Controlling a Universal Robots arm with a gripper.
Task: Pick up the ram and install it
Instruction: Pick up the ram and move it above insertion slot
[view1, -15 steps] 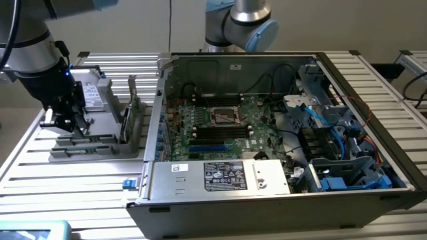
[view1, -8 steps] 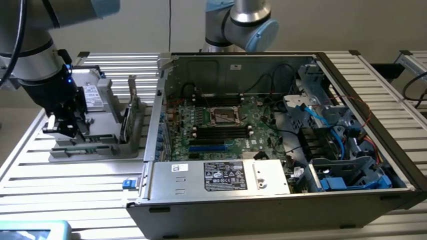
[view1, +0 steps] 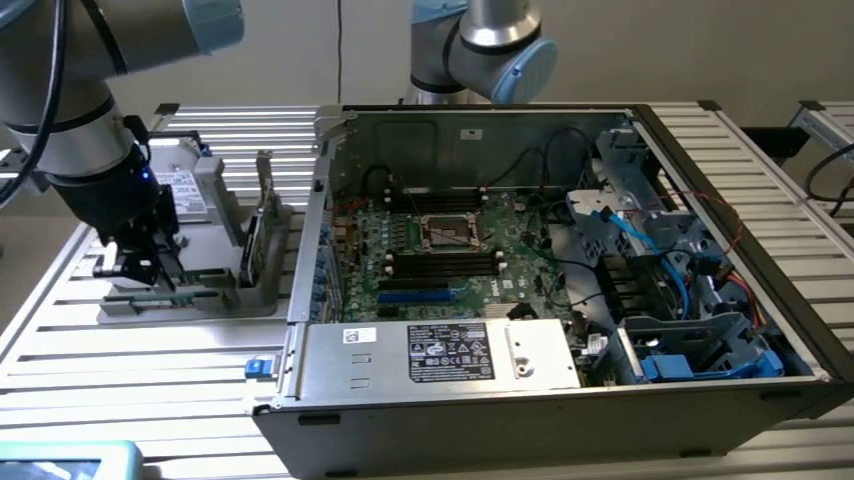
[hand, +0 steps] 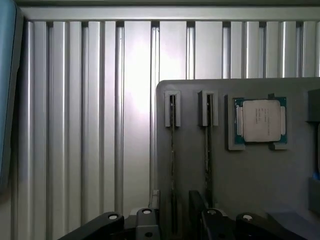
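We've got the gripper (hand: 176, 222) part open over the gray holder tray (hand: 250, 185), jaws either side of the ram (hand: 173, 165) in the slot nearest the tray's edge, CPU (hand: 260, 120) further in.

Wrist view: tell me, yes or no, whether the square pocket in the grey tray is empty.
No, a processor chip with a silver lid sits in that pocket of the grey tray.

Diffuse overhead light is recorded in the exterior view. Glare is noted on the slatted table (view1: 80, 390) at the exterior view's left. The computer case (view1: 400, 400) interior is left dimmer. In the wrist view, a bright reflection is spread over the table slats (hand: 135, 100), and the grey tray (hand: 250, 185) is shaded.
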